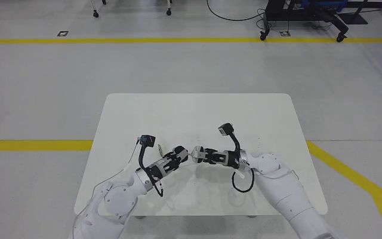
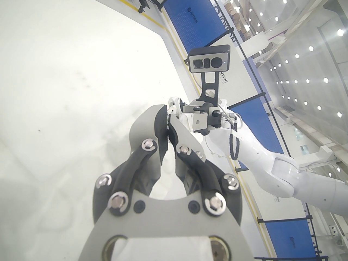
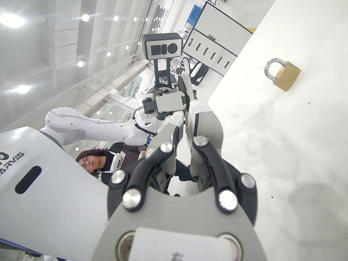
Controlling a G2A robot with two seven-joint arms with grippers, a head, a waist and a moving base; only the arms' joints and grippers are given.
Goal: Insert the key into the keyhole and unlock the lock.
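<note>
Over the near middle of the white tabletop (image 1: 179, 113), the left end effector (image 1: 184, 155) has its fingers pressed together, tip to tip with the right end effector (image 1: 197, 155), whose fingers are also pressed together. Whether either pinches a key cannot be told. The brass padlock (image 3: 284, 74) stands upright on the tabletop, apart from both, shackle closed.

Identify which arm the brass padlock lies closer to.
The left arm: the padlock stands on the table right beside its wrist camera; the right arm sits on the opposite side.
</note>
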